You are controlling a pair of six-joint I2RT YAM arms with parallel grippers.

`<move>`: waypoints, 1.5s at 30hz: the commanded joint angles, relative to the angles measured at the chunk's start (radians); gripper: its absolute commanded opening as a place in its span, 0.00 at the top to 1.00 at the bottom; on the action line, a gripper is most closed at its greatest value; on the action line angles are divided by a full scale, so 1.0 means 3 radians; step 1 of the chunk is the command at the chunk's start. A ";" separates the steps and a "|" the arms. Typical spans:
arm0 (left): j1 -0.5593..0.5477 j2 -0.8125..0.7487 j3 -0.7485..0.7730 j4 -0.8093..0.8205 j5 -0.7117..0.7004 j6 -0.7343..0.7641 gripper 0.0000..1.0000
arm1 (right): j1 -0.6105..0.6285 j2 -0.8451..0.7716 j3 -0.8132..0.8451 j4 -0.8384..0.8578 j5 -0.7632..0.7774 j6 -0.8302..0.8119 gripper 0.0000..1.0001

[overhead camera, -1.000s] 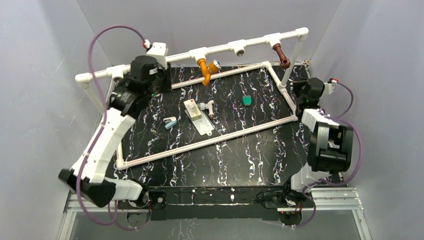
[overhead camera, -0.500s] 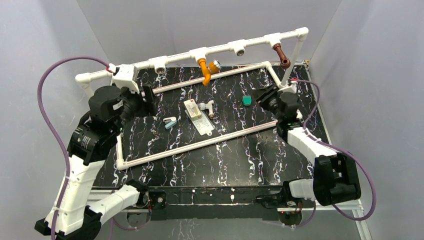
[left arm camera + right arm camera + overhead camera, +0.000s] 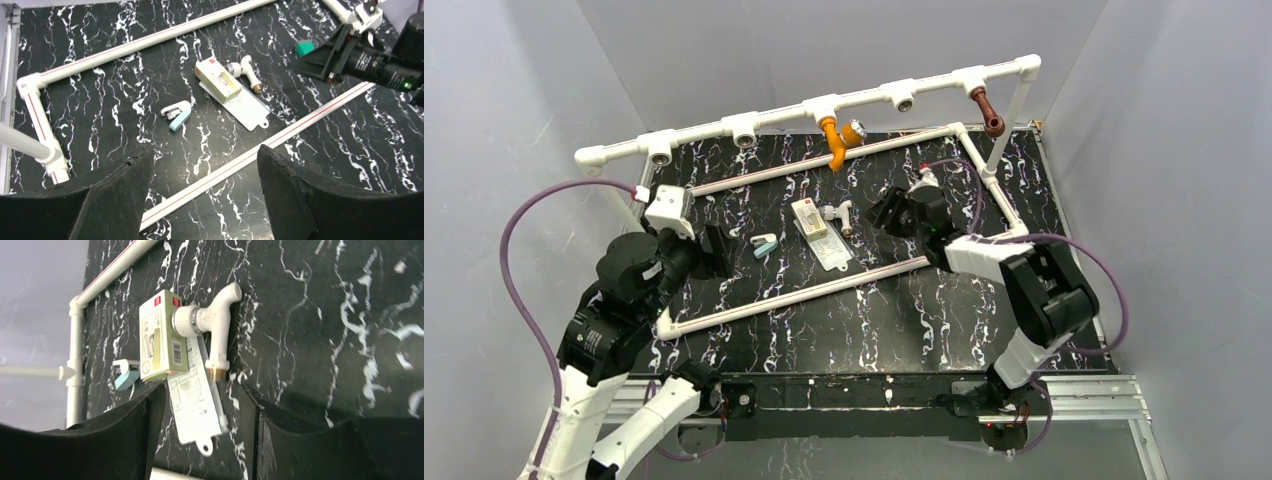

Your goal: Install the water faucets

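I see black tabletop, white marbled veining, below left gripper. Plain grey walls beyond it and to both sides. Aluminium frame rail behind it, at table's near edge. Light soft, even.

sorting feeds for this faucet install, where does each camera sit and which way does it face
Top external: above and behind the arm bases, looking down on the table; both arms, left end effector and right end effector show.
Left wrist: on the left arm, looking across the table at the white faucet; its own open fingers fill the bottom.
Right wrist: on the right arm, close over the white faucet; its own open fingers at the bottom.
Shared: both wrist views show the white faucet beside the small box.
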 commanded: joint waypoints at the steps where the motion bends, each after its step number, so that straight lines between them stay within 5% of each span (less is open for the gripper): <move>1: 0.0007 -0.0154 -0.0321 0.0144 -0.0128 0.0033 0.27 | 0.0115 0.0312 0.0458 -0.0028 0.0173 -0.0292 0.36; 22: 0.0007 -0.0513 -0.1142 0.0451 -0.0398 -0.0032 0.23 | 0.0366 0.1360 0.1431 -0.0503 0.0334 -0.0927 0.37; 45: 0.0007 -0.0503 -0.1189 0.0521 -0.0297 -0.0269 0.23 | 0.0607 0.1680 0.1975 -0.1338 0.0676 -0.1540 0.61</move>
